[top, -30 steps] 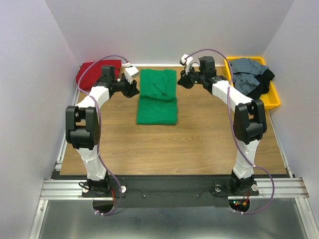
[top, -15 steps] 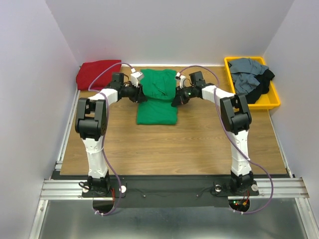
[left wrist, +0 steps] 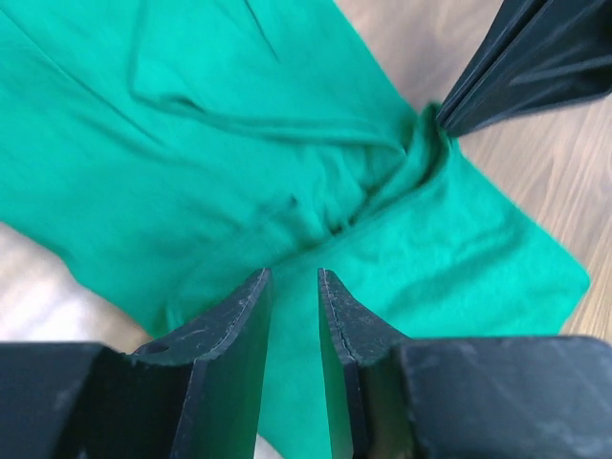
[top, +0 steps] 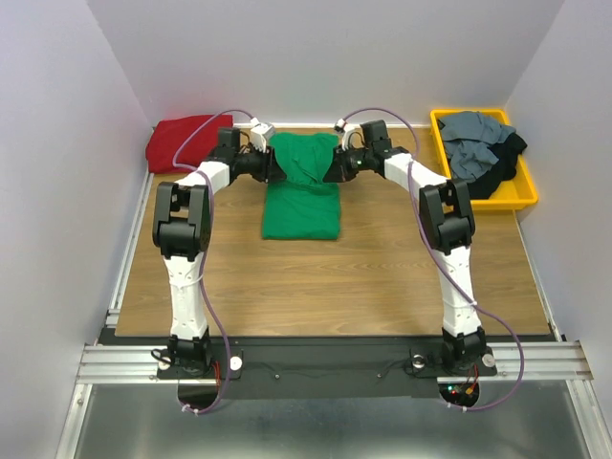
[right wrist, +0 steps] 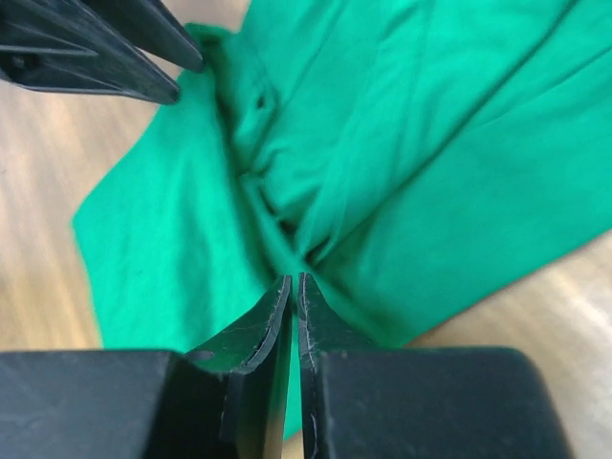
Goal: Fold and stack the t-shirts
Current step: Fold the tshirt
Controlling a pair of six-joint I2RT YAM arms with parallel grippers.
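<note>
The bright green t-shirt (top: 301,191) lies part-folded at the middle back of the table. My left gripper (top: 271,164) is at its left edge near the far end. In the left wrist view (left wrist: 292,277) the jaws stand a narrow gap apart, with green cloth (left wrist: 191,172) showing between and below them. My right gripper (top: 337,164) is at the shirt's right edge, shut on a puckered fold of the green cloth (right wrist: 293,279). The dark red t-shirt (top: 186,139) lies at the back left. Slate grey (top: 470,134) and black (top: 507,158) shirts are heaped in the tray.
A yellow plastic tray (top: 521,196) stands at the back right corner. White walls close in the back and both sides. The wooden table top (top: 316,277) stretches from the shirt to the near edge.
Both grippers came in from beside the shirt onto its side edges. The right one has pinched the cloth.
</note>
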